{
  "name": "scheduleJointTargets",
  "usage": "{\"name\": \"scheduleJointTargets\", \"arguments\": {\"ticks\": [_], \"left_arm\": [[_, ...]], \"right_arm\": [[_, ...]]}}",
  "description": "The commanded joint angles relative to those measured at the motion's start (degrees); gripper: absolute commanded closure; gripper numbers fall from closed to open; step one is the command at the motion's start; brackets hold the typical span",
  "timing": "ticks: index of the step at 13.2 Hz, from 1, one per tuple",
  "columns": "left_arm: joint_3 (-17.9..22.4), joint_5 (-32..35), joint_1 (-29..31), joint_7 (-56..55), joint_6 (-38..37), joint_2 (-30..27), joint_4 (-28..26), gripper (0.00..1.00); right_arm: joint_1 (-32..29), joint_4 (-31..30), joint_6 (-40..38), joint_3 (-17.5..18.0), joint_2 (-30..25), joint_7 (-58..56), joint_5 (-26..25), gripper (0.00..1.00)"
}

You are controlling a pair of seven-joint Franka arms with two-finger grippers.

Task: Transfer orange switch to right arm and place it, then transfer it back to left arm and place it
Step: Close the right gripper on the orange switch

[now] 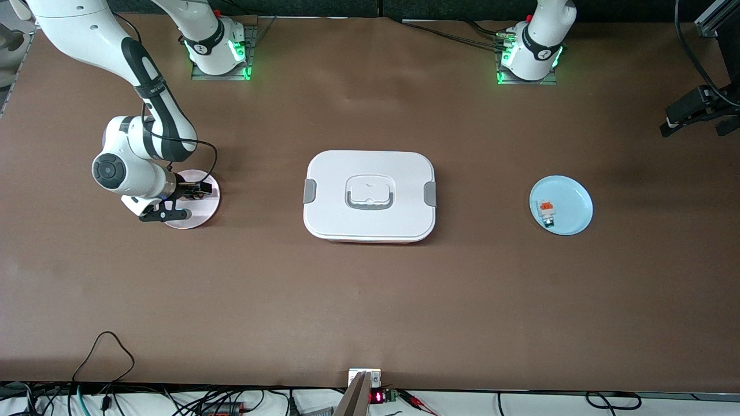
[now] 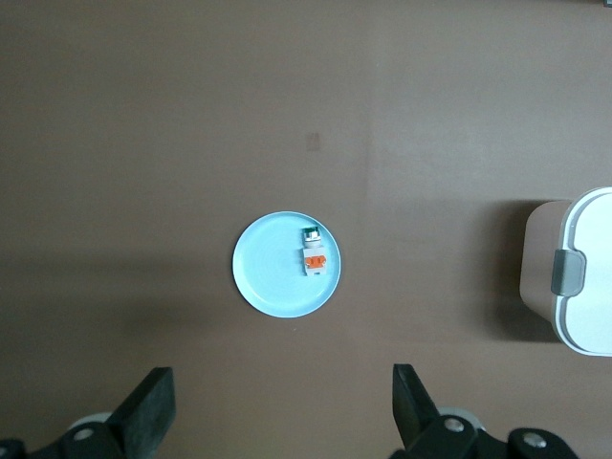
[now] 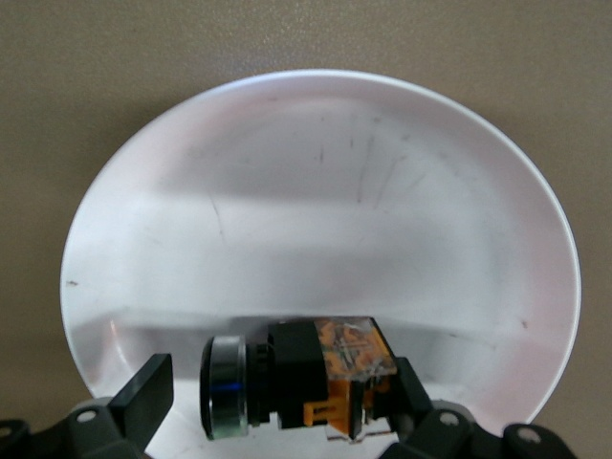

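Observation:
The orange switch (image 3: 296,373), black with a silver ring and an orange end, lies on its side on a pale pink plate (image 3: 316,191) toward the right arm's end of the table. My right gripper (image 3: 282,382) is low over that plate (image 1: 205,211), open, with one finger on each side of the switch (image 1: 193,190). One finger is close against the orange end; a gap shows at the silver end. My left gripper (image 2: 284,402) is open and empty, high above the blue plate (image 2: 273,273). The white box (image 1: 370,196) sits closed at the table's middle.
The blue plate (image 1: 572,196) toward the left arm's end holds a small white-grey block with an orange top (image 1: 546,211), also in the left wrist view (image 2: 314,260). The box's edge (image 2: 579,277) shows there too. Cables and a small device line the table's front edge.

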Motion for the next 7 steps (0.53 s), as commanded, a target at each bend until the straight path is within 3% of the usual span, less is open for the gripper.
{"name": "scheduleJointTargets", "arguments": {"ticks": [1,7], "left_arm": [[0.0,-0.9,0.1,1.0,-0.7,-0.6,0.1,0.0],[0.0,-0.9,0.1,1.0,-0.7,-0.6,-0.2,0.0]], "right_arm": [[-0.7,-0.4,0.9,0.3,-0.3,-2.6,-0.3,0.01],[-3.3,0.2,0.9,0.4,0.4,-2.5,1.9,0.01]]}}
